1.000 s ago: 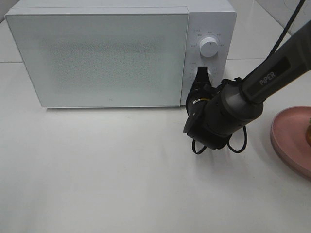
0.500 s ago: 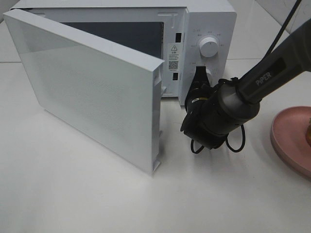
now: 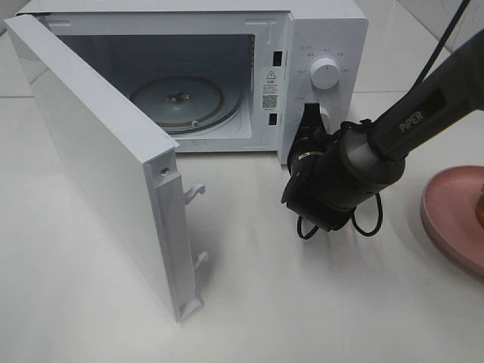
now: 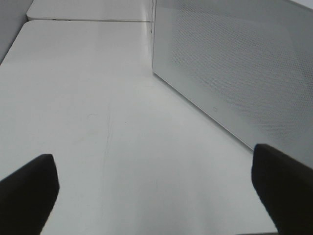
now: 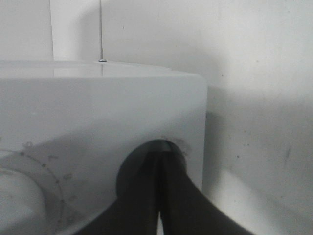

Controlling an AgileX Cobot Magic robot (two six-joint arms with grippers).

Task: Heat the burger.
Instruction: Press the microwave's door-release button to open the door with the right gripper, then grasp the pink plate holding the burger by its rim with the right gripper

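Only a brown sliver of the burger (image 3: 480, 203) shows at the right edge of the exterior view, on the pink plate (image 3: 446, 208). The white microwave (image 3: 318, 30) stands at the back with its door (image 3: 106, 166) swung wide open to the left. Inside lies the glass turntable (image 3: 185, 102). My right gripper (image 3: 311, 118) is shut, empty, its tips against the lower control of the panel, below the round knob (image 3: 324, 73). The right wrist view shows the closed fingers (image 5: 146, 205) at that panel. My left gripper (image 4: 156, 196) is open over bare table, facing the door's outer face (image 4: 234, 73).
The open door juts out toward the table's front left, with its latch hooks (image 3: 195, 190) on the free edge. A black cable (image 3: 367, 223) loops under the right wrist. White table (image 3: 318, 302) lies in front of the microwave.
The microwave door went from shut to wide open, swinging out to the left. The right gripper stays at the control panel, shifted only slightly.
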